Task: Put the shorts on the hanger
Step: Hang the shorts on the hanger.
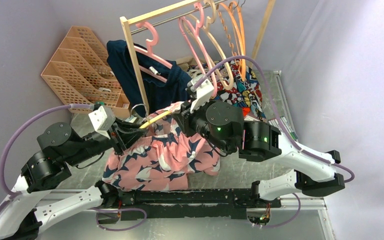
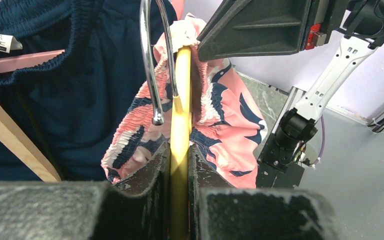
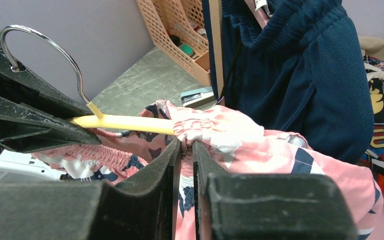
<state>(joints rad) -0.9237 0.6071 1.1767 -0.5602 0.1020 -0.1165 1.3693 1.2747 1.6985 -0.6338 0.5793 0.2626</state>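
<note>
The pale yellow hanger (image 2: 180, 100) with its silver hook (image 2: 152, 60) is held edge-on above the table, and my left gripper (image 2: 180, 155) is shut on its bar. The salmon-pink shorts (image 1: 155, 160) with navy and white blotches hang from the hanger (image 1: 157, 119), their bunched waistband (image 3: 205, 127) gathered around the yellow bar (image 3: 125, 122). My right gripper (image 3: 185, 147) is shut on that waistband just below the bar. In the top view the left gripper (image 1: 139, 131) and the right gripper (image 1: 180, 120) face each other across the hanger. The hanger's far end is hidden inside the shorts (image 2: 230, 115).
A wooden rack (image 1: 135, 60) stands behind, carrying a navy garment (image 1: 130, 70) on a pink hanger (image 1: 152, 50) and several pink and orange hangers (image 1: 215, 35). Peach mesh organisers (image 1: 80, 65) sit back left. A cartoon-print cloth (image 1: 245, 95) lies back right.
</note>
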